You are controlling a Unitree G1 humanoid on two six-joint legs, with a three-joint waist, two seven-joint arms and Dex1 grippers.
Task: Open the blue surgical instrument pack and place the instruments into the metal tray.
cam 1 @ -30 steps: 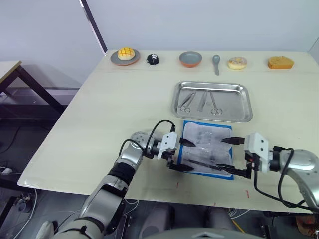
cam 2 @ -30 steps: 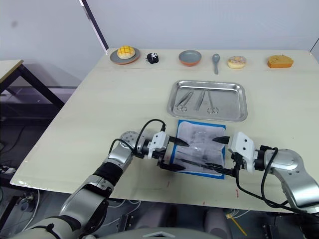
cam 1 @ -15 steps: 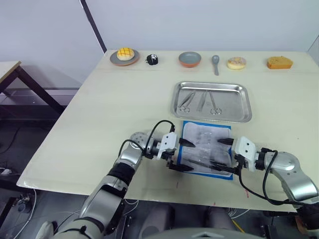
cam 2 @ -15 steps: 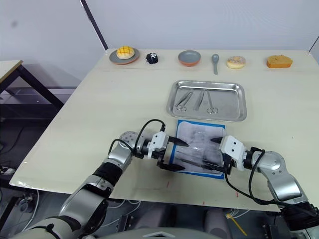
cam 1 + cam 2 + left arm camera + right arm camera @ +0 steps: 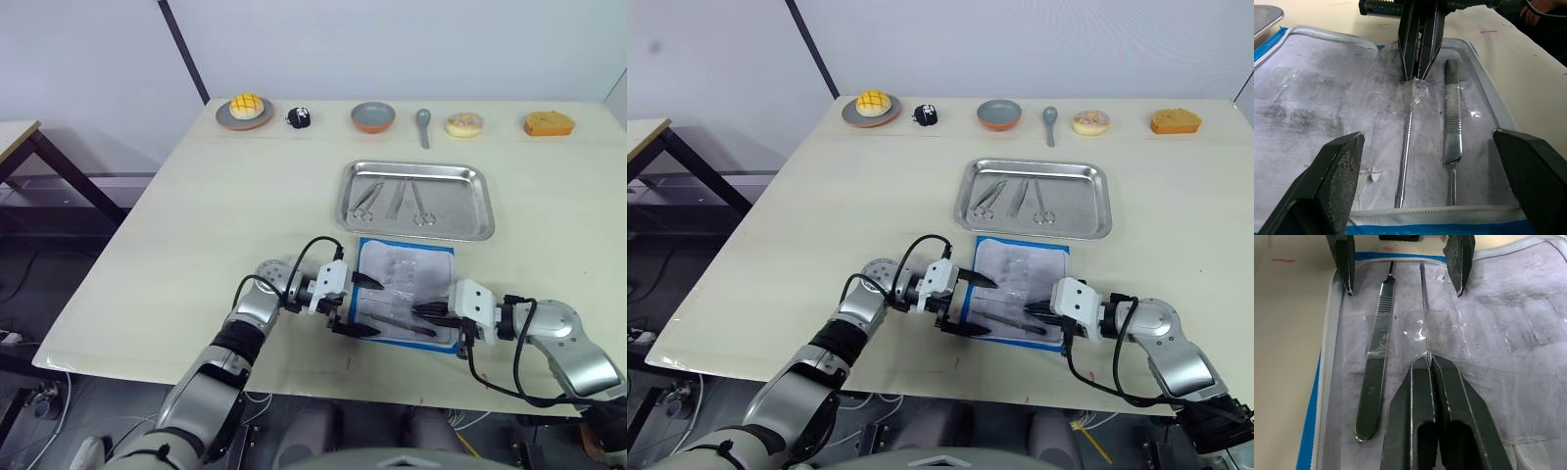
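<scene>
The blue surgical instrument pack (image 5: 407,266) lies open on the table, white inner side up, just in front of the metal tray (image 5: 460,201). Three instruments (image 5: 399,199) lie in the tray. Two more rest on the pack under clear film: a flat scalpel handle (image 5: 1376,357) and a thin rod-like tool (image 5: 1424,293). My left gripper (image 5: 380,307) stands open at the pack's left edge, its fingers straddling both tools. From the pack's right side my right gripper (image 5: 1428,360) is shut, its tips pinched on the near end of the thin tool (image 5: 1405,156).
Along the table's far edge stand a plate with a yellow bun (image 5: 245,108), a small black-and-white object (image 5: 299,117), a grey bowl (image 5: 373,116), a spoon (image 5: 424,122), a doughnut (image 5: 466,123) and an orange cake (image 5: 551,122). The table's front edge runs close in front of the pack.
My right gripper has moved left over the pack and gone from open to shut on the thin tool's end. The left gripper has stayed open in place.
</scene>
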